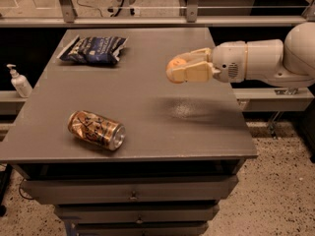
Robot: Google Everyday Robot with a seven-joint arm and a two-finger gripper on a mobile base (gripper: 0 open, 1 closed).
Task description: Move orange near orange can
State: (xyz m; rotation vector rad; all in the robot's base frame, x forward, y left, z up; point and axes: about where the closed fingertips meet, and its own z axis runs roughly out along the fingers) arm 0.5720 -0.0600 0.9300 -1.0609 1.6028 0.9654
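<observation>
The orange can (pixel 96 130) lies on its side at the front left of the grey table (pixel 147 82), silver end facing front right. My gripper (pixel 178 69) reaches in from the right and hangs above the right middle of the table. It is shut on the orange (pixel 175 65), which shows as a small orange patch between the cream fingers (pixel 194 73). The orange is held well above the tabletop, far to the right of and behind the can.
A dark blue chip bag (pixel 94 49) lies at the back left of the table. A white pump bottle (pixel 18 81) stands on a ledge left of the table. Drawers sit under the tabletop. A rail runs behind the table.
</observation>
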